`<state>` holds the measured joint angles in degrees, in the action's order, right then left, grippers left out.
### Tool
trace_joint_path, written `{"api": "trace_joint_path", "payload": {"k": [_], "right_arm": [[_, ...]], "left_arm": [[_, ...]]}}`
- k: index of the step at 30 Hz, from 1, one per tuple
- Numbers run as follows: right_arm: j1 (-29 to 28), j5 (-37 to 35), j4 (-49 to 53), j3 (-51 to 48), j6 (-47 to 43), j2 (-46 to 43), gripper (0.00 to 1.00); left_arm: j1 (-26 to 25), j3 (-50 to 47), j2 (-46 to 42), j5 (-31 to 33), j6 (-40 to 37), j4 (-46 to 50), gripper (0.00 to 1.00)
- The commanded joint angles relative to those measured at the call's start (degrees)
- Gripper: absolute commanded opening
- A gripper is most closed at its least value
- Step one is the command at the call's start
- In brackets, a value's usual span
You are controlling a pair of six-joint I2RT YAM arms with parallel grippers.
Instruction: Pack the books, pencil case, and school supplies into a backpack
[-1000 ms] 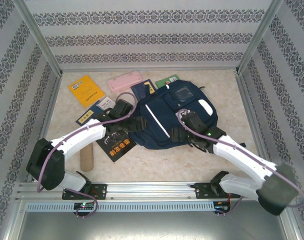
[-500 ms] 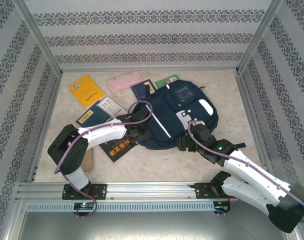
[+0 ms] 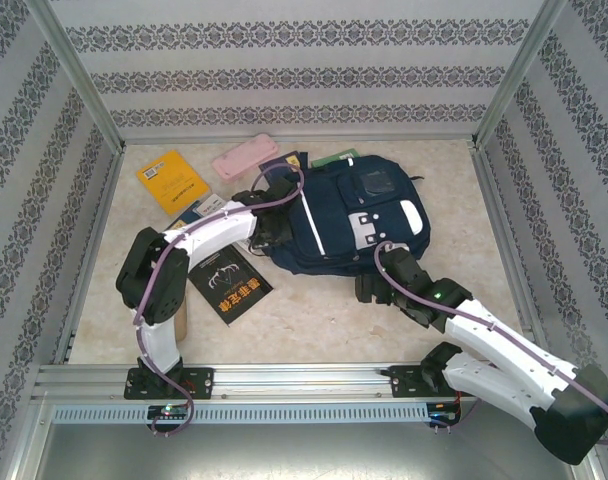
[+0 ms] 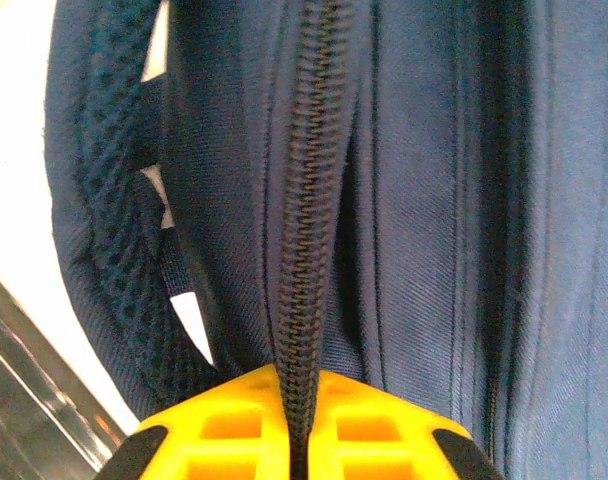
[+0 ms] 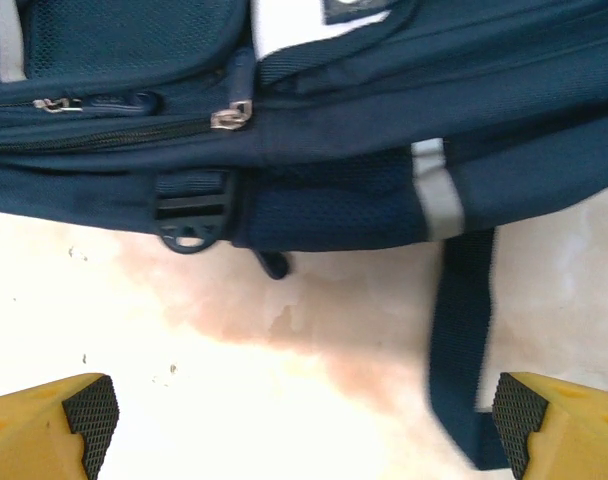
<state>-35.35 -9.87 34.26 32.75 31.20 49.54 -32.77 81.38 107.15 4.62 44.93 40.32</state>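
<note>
The navy backpack [image 3: 349,215] lies on the table toward the back, with white stripes and a white patch. My left gripper [image 3: 271,232] is at its left edge. In the left wrist view the yellow fingers [image 4: 224,430] are shut on the backpack's black zipper seam [image 4: 306,250]. My right gripper [image 3: 374,288] is open just in front of the backpack's near edge, with bare table between its fingertips [image 5: 89,415]. The pink pencil case [image 3: 246,156], a yellow-orange book [image 3: 171,180] and a black book [image 3: 229,283] lie to the left. A green book [image 3: 334,158] peeks out behind the backpack.
A dark strap [image 5: 459,340] trails from the backpack [image 5: 334,120] toward my right finger, and a buckle [image 5: 189,215] hangs at its edge. A navy book [image 3: 196,212] lies partly under the left arm. A tan piece [image 3: 180,318] sits by the left arm's base. Patterned walls enclose the table.
My left gripper shut on the backpack's zipper seam and drew it toward the back of the table; the backpack shifted and turned. The right arm pulled back toward me, then held still.
</note>
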Motion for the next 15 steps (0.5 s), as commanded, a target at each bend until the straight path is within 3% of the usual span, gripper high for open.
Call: {"api": "trace_joint_path", "payload": {"k": [1, 4, 8, 15], "right_arm": [[5.00, 5.02, -2.02, -0.26, 2.69, -0.56, 0.94], [12.75, 13.89, -6.21, -2.40, 9.81, -0.75, 0.85], [18.74, 21.11, -15.60, -7.13, 21.30, -0.09, 0.71], [20.42, 19.29, -26.27, -10.46, 34.35, 4.09, 0.58]], "left_arm": [[1.56, 3.19, 0.05, 4.21, -6.37, 3.64, 0.33], [0.86, 1.51, -2.26, 2.24, -6.74, 2.79, 0.53], [-3.63, -2.00, -7.28, 5.06, -6.00, 2.62, 0.66], [-16.91, -13.69, -14.15, 8.38, -3.14, -12.34, 0.68]]}}
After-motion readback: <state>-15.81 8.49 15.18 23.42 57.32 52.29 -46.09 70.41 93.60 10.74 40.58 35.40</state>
